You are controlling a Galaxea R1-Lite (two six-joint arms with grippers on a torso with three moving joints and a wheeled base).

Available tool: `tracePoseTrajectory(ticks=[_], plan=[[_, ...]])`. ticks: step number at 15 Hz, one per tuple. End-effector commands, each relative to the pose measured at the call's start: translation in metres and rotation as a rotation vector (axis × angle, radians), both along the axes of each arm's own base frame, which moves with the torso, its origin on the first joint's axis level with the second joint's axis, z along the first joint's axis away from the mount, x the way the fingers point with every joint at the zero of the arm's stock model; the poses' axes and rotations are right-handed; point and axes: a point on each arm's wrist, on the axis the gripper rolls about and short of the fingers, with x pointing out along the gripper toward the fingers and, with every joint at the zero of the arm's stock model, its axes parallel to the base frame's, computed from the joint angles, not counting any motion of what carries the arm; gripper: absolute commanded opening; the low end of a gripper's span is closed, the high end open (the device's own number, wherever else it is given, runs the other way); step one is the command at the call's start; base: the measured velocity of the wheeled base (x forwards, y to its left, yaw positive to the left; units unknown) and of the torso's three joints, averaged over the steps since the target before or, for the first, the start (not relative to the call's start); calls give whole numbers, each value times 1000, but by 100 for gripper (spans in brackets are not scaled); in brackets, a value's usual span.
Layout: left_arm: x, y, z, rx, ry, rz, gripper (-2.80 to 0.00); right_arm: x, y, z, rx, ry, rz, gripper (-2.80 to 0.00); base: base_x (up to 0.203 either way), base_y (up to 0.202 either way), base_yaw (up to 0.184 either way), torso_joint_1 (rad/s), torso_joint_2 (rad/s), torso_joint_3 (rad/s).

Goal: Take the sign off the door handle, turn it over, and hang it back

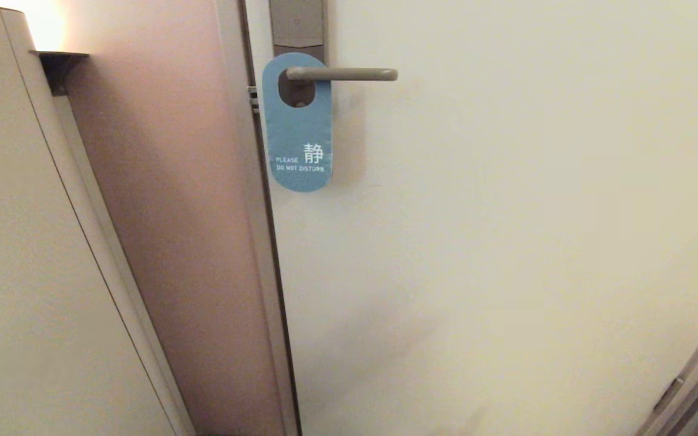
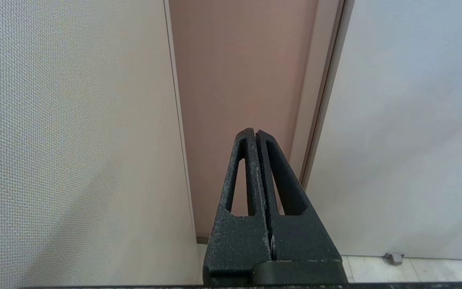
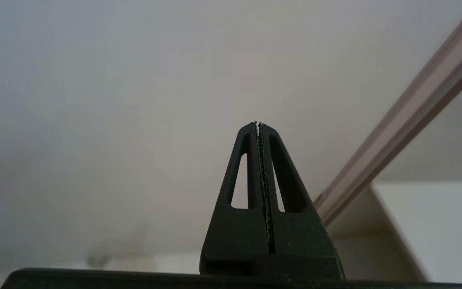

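Note:
The sign (image 1: 299,139) hangs on the door handle (image 1: 349,74) in the head view, blue side out, reading "PLEASE DO NOT DISTURB". The lever passes through its oval hole. The brown-grey backplate (image 1: 297,27) rises above the sign and is partly covered by it. Neither arm shows in the head view. My left gripper (image 2: 255,132) is shut and empty, low down, pointing at the pinkish wall strip beside the door. My right gripper (image 3: 258,124) is shut and empty, pointing at the plain door face. The sign and handle show in neither wrist view.
The cream door (image 1: 506,242) fills the right of the head view. A door frame edge (image 1: 267,242) and a pinkish wall panel (image 1: 173,212) lie left of it, then a beige wall (image 1: 22,272). A second frame edge (image 1: 694,375) is at the lower right.

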Motion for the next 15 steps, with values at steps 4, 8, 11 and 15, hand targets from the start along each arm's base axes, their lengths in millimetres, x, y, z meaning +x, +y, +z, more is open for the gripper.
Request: tracePoseTrajectory(ticks=[4, 8, 11, 15], plan=[[0, 0, 0, 0, 3, 0, -280, -34, 4, -61, 6, -37, 60, -280, 0, 0, 0, 0, 0, 0], [0, 0, 0, 0, 2, 0, -280, -59, 7, -76, 24, -71, 205, -280, 0, 0, 0, 0, 0, 0], [0, 0, 0, 0, 2, 0, -280, -77, 7, -91, 26, -30, 229, -280, 0, 0, 0, 0, 0, 0], [0, 0, 0, 0, 2, 0, -280, -90, 7, -102, 38, -44, 273, -280, 0, 0, 0, 0, 0, 0]])
